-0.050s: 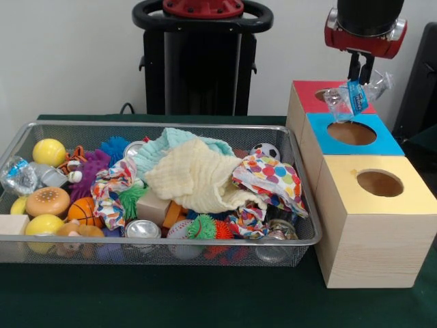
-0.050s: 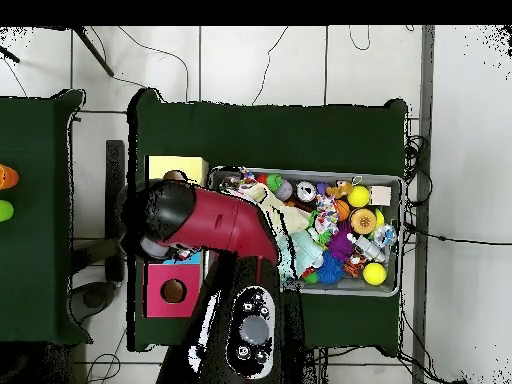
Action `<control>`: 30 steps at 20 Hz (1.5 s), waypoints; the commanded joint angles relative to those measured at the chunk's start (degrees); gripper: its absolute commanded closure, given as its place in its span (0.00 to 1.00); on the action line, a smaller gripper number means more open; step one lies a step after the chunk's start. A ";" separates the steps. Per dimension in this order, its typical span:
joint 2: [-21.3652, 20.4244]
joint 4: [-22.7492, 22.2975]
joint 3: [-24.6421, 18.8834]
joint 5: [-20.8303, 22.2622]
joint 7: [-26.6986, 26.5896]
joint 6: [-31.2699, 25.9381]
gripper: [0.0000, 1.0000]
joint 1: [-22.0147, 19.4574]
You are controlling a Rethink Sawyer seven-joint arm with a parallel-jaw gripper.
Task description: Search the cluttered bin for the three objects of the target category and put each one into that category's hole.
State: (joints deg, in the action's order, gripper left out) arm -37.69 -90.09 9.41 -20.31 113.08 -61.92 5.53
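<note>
While gripped [image 1: 360,70], bottle [image 1: 355,96] seemingly slants sideways.

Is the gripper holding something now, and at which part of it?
Yes. The gripper pinches a crushed clear plastic bottle with a blue label near its labelled middle.

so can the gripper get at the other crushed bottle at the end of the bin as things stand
Probably not yet: the gripper is shut on a plastic bottle above the blue-topped box. The other crushed bottle lies uncovered at the mesh bin's end, so the way looks free after release.
</note>
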 commanded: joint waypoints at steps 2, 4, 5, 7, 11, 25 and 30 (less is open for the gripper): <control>4.00 2.86 -3.69 -1.47 12.44 -3.79 1.00 -2.10; 4.13 2.20 -3.60 -1.47 11.96 -2.22 1.00 -2.01; 4.17 1.77 -3.52 -1.43 11.72 -1.27 1.00 -1.91; 4.19 1.05 -3.32 -1.42 11.62 0.15 1.00 -1.57; 4.19 0.19 -3.18 -1.76 12.09 1.82 1.00 -0.90; 5.55 -0.65 -2.04 -4.01 16.69 7.69 1.00 4.07; 3.24 -6.45 -3.35 -6.00 11.31 12.30 1.00 2.53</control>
State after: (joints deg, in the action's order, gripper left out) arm -34.94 -88.69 9.39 -22.86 113.20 -57.47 9.71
